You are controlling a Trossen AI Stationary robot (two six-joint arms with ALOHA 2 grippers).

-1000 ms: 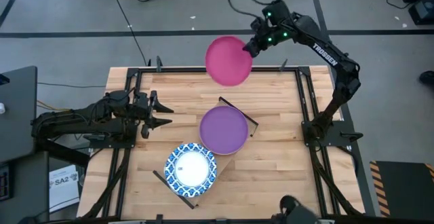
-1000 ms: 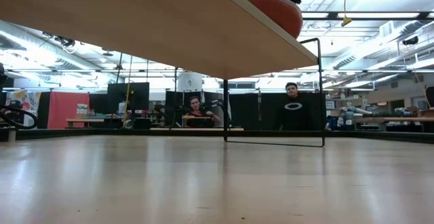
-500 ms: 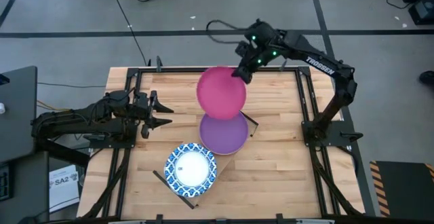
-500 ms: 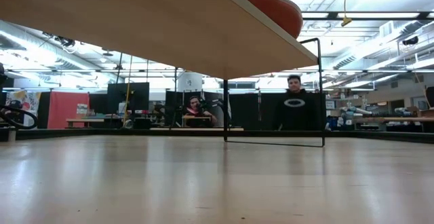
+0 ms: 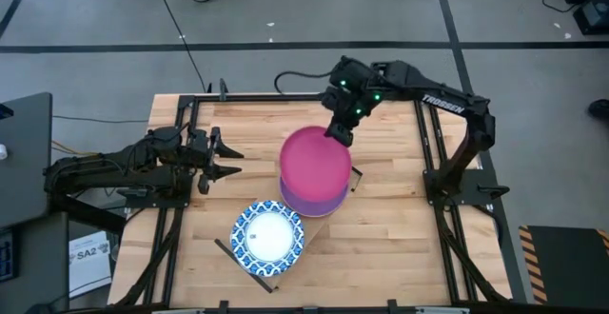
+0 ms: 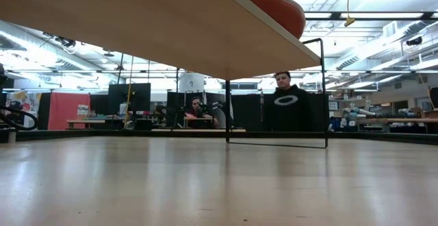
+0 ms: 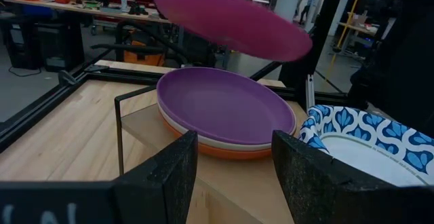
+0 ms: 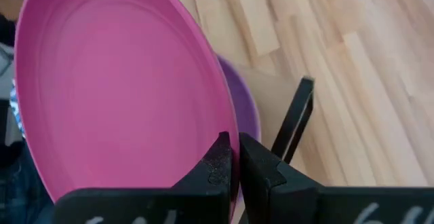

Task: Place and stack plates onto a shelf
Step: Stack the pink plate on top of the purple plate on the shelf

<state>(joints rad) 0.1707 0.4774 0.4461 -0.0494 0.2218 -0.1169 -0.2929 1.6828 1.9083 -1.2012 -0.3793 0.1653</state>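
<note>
Right gripper (image 5: 339,133) fingers pinched on magenta plate's (image 5: 315,163) rim, frame centre, just above purple plate (image 7: 224,107) stack on shelf (image 6: 171,27). Left gripper (image 5: 226,158) fingers wide, left of centre.

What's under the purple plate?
Under the purple plate sit a beige plate and an orange plate, stacked on the shelf. Only their rims show; their middles are covered, so anything else between them stays hidden.
</note>
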